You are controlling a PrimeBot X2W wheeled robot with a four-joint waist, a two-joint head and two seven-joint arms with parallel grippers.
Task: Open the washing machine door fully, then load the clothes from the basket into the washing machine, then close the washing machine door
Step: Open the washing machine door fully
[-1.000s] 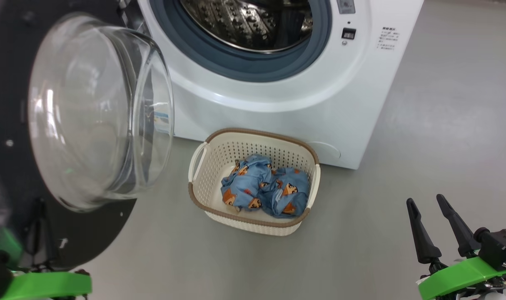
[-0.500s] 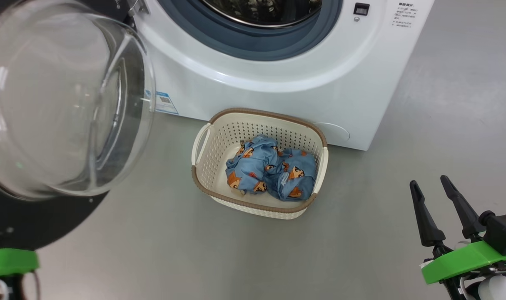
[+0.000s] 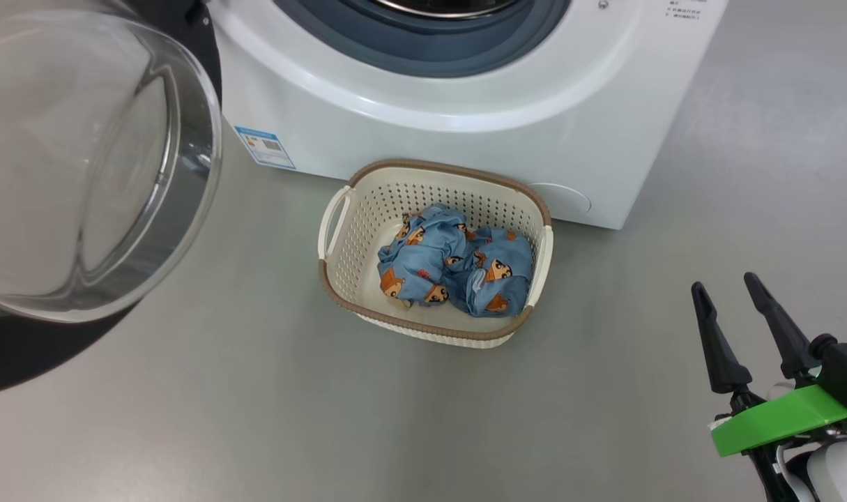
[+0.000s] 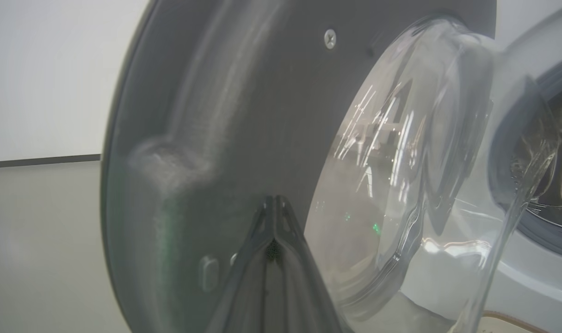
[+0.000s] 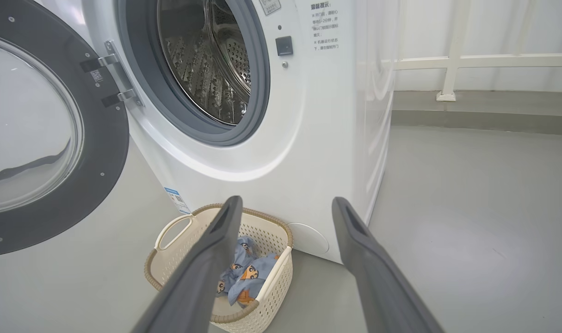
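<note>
The washing machine (image 3: pixel 465 139) stands at the top of the head view, its steel drum (image 5: pixel 206 60) uncovered. The washing machine door (image 3: pixel 81 174) hangs open at the left, glass bowl bulging forward. In the left wrist view my left gripper (image 4: pixel 274 200) is shut and empty, its tips close against the door's black inner rim (image 4: pixel 225 115); whether they touch I cannot tell. On the floor before the machine sits the basket (image 3: pixel 423 333) holding the blue printed clothes (image 3: pixel 451 268). My right gripper (image 3: pixel 723 282) is open at the lower right, well apart from the basket (image 5: pixel 169 231).
Grey floor (image 3: pixel 256 404) spreads in front of the basket and to the machine's right. A white railing (image 5: pixel 452 60) and wall run behind the machine's right side. A blue label sticker (image 3: pixel 264 146) marks the machine's lower left front.
The head camera has tilted down. The door has swung wider, uncovering the blue sticker. The left arm's green mount has left the head view. The right gripper stays open.
</note>
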